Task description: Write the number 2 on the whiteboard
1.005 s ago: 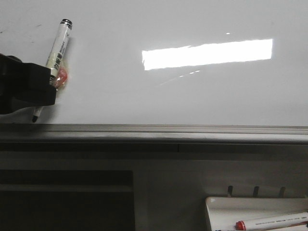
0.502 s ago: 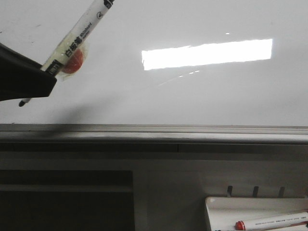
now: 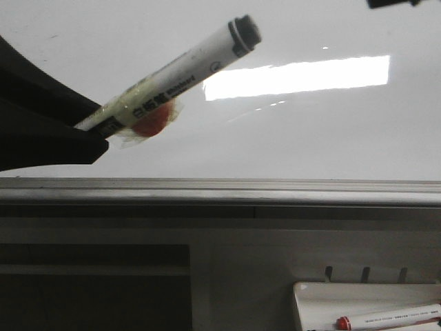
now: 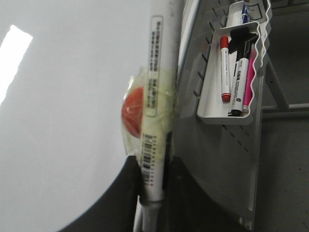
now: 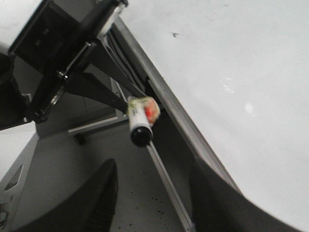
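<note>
Since a second ago the left gripper (image 3: pixel 83 134), pinching the marker (image 3: pixel 180 69), has swung it nearly flat, off the whiteboard (image 3: pixel 310 138). Only the left wrist view shows the whole tray (image 4: pixel 210 108). The right gripper (image 5: pixel 149 203) is spread.

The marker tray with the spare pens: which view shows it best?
Left wrist view: the whole marker tray shows, hung on the panel, pens inside. Front view catches only its corner with one red-capped pen. Right wrist view misses it.

Grey perforated panel (image 4: pixel 227 145) carrying a small white tray (image 3: pixel 317 303) of spare markers (image 4: pixel 237 72), above a speckled grey floor (image 5: pixel 120 208), under bright overhead lighting.
</note>
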Robot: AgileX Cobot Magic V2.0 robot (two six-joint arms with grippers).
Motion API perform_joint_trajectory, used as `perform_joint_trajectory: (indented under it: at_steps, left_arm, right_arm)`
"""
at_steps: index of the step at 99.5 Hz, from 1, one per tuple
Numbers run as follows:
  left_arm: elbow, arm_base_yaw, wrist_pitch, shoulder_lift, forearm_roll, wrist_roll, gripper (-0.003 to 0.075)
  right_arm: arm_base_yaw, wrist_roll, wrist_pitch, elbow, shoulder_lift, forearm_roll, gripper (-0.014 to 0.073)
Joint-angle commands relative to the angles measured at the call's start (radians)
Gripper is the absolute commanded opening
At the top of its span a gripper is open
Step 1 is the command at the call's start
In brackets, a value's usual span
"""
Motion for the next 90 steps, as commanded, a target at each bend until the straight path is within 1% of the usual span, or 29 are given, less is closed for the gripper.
perform_joint_trajectory:
  at_steps: [1,18,30,47,74,77,81,84,86,88,90]
  left_arm:
    - [-0.030,-0.009,-0.072,-0.012,0.000,-0.005,-0.0020]
    - [-0.030,-0.009,-0.072,-0.012,0.000,-0.005,-0.0020]
    - [-0.030,-0.009,-0.072,-0.012,0.000,-0.005,-0.0020]
    - [-0.030,-0.009,-0.072,-0.012,0.000,-0.005,-0.0020]
    - [-0.030,-0.009,-0.072,-0.012,0.000,-0.005,-0.0020]
    - [-0.030,-0.009,-0.072,-0.012,0.000,-0.005,-0.0020]
    - [-0.030,-0.009,-0.072,-0.012,0.000,-0.005,-0.0020]
    - [-0.030,-0.009,-0.072,-0.012,0.000,-0.005,-0.0020]
    - [-0.030,-0.009,-0.072,-0.012,0.000,-0.005,-0.0020]
    - [-0.030,-0.009,-0.072,-0.012,0.000,-0.005,-0.0020]
    - [-0.030,-0.009,-0.072,-0.012,0.000,-0.005,-0.0020]
  right_arm:
    - [0.044,-0.025,-0.023,-0.075,0.064,0.048,0.0314]
    - [0.129,-0.048,-0.041,-0.135,0.184,0.048,0.0314]
    - [0.166,-0.048,-0.073,-0.153,0.247,0.048,0.0314]
    - [0.188,-0.048,-0.087,-0.166,0.306,0.048,0.0314]
    - [0.194,-0.048,-0.117,-0.166,0.321,0.048,0.0313]
    - [0.194,-0.048,-0.121,-0.166,0.321,0.048,0.0303]
    - [0.194,-0.048,-0.125,-0.166,0.321,0.048,0.0261]
    - [0.194,-0.048,-0.128,-0.166,0.321,0.048,0.0217]
    - [0.194,-0.048,-0.128,-0.166,0.321,0.048,0.0177]
    - [0.194,-0.048,-0.128,-0.166,0.321,0.048,0.0117]
    - [0.194,-0.048,-0.128,-0.166,0.321,0.048,0.0084]
